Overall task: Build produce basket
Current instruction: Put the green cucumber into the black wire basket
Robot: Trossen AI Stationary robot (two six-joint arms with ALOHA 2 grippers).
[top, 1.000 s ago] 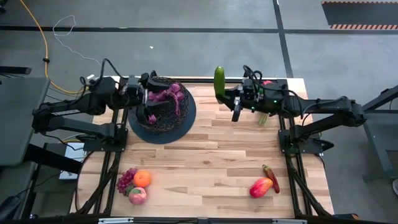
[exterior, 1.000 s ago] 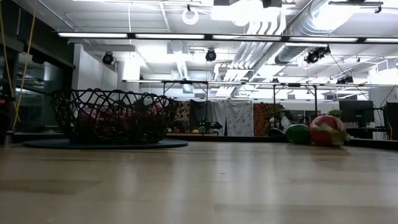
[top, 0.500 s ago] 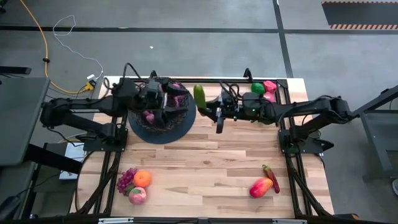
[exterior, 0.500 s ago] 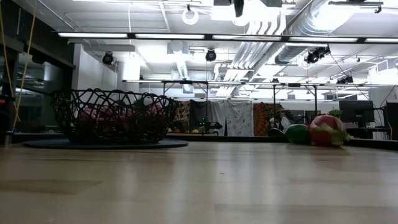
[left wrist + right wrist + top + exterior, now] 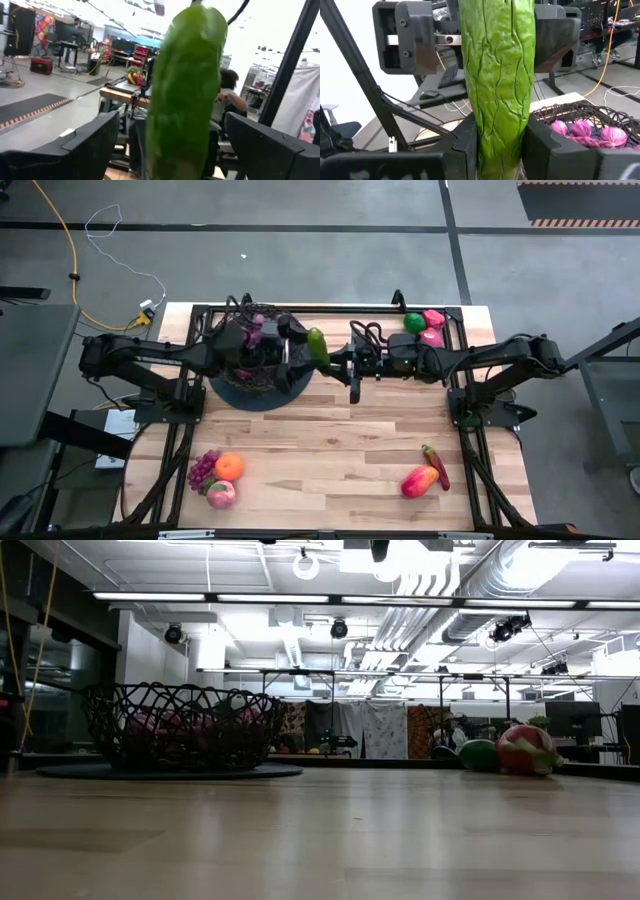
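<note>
Green and long, the cucumber [image 5: 318, 346] stands upright in the right pincer [image 5: 335, 362], whose fingers are closed on its lower end, just beside the rim of the basket [image 5: 262, 385] at the counter's far left. The left pincer [image 5: 290, 350] faces it with fingers spread wide on either side, holding nothing. A handover looks likely, turning on those open fingers closing across the long axis.

Robotics lab — open industrial hall.
Exposed ceiling ducts [image 5: 470, 600] and strip lights, concrete floor [image 5: 300, 260] with taped lines, workbenches [image 5: 125, 92] and monitors beyond — people seated at desks.
</note>
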